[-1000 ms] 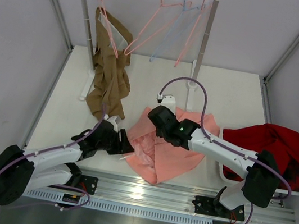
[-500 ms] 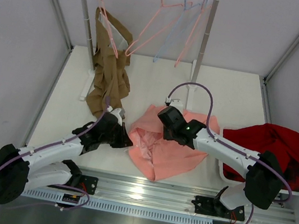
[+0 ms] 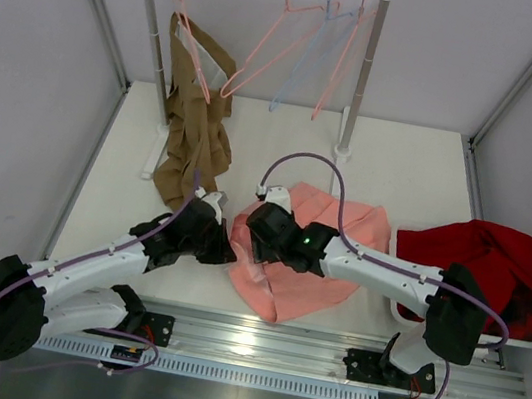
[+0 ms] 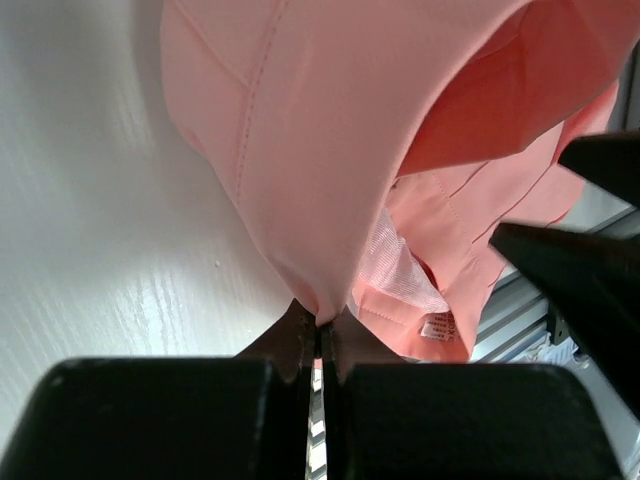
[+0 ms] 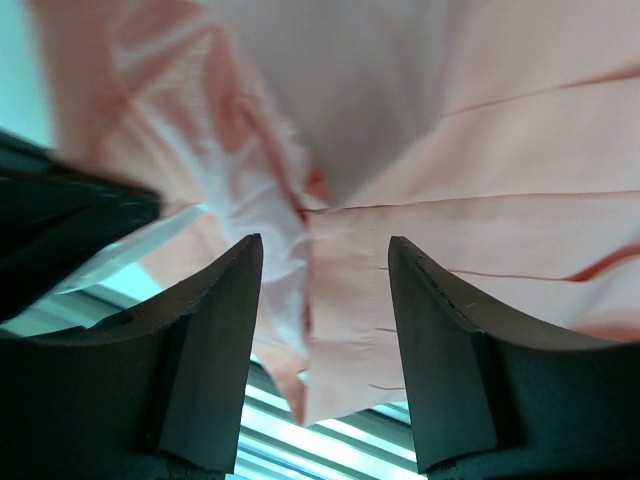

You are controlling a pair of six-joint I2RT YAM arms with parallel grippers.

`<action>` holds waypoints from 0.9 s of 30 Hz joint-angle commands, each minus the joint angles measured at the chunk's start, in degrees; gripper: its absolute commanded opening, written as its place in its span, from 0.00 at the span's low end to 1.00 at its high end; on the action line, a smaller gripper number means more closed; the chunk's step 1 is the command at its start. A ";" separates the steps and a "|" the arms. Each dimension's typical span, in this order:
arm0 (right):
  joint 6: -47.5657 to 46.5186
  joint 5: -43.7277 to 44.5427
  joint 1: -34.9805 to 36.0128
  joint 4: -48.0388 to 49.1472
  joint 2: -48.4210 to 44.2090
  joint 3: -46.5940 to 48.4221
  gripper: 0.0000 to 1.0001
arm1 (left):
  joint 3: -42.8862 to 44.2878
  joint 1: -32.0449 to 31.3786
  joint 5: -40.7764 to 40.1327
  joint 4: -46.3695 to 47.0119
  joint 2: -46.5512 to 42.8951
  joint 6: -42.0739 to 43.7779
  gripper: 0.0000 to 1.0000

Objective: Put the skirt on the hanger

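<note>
The salmon-pink skirt [image 3: 348,228] lies crumpled on the white table in front of the rack. My left gripper [image 3: 228,252] is shut on its left edge. In the left wrist view the fabric [image 4: 320,150] is pinched at my left gripper [image 4: 322,325], and a small white label [image 4: 437,327] shows just to the right. My right gripper [image 3: 252,234] hovers open over the skirt's left part, close to the left one; in its wrist view the right gripper [image 5: 325,245] stands apart over the cloth [image 5: 480,150], holding nothing. The pink wire hanger [image 3: 265,53] hangs on the rail at the back.
A brown garment [image 3: 195,138] hangs from another pink hanger at the rack's left. A pale blue hanger [image 3: 308,59] and the rack's right post [image 3: 358,83] stand behind the skirt. A dark red cloth [image 3: 484,259] fills a white tray at the right. A metal rail [image 3: 253,344] runs along the front.
My left gripper has shut on the skirt's left edge. My right gripper has let go of the fabric, opened, and moved left toward the left gripper.
</note>
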 commanded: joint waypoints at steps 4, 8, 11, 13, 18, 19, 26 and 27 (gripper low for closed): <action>3.69 2.63 2.61 -0.78 5.22 2.11 0.55 | 2.35 -0.70 -1.05 -0.95 -1.39 1.03 0.00; 3.96 2.80 2.70 0.28 7.51 1.49 0.53 | 1.64 -0.71 -1.67 -1.48 -2.36 0.95 0.00; 4.48 2.72 2.61 -0.42 10.06 1.84 0.52 | 1.20 -0.71 -1.58 -1.92 -2.97 0.77 0.00; 4.75 2.45 2.52 0.01 10.77 1.32 0.52 | 0.85 -0.70 -1.85 -2.36 -3.59 0.60 0.00; 5.54 2.63 2.08 0.28 12.96 0.44 0.52 | -0.47 -0.79 -2.46 -3.68 -5.43 0.51 0.00; 5.62 2.80 2.00 0.28 13.14 -0.17 0.52 | -0.73 -0.71 -2.46 -3.94 -5.70 0.51 0.00; 5.63 2.89 0.24 1.77 13.32 -2.81 0.51 | -2.75 -0.62 -3.25 -5.26 -7.55 0.24 0.00; 5.45 2.89 0.06 2.12 13.40 -2.90 0.50 | -2.75 -0.62 -3.25 -5.44 -7.72 0.24 0.00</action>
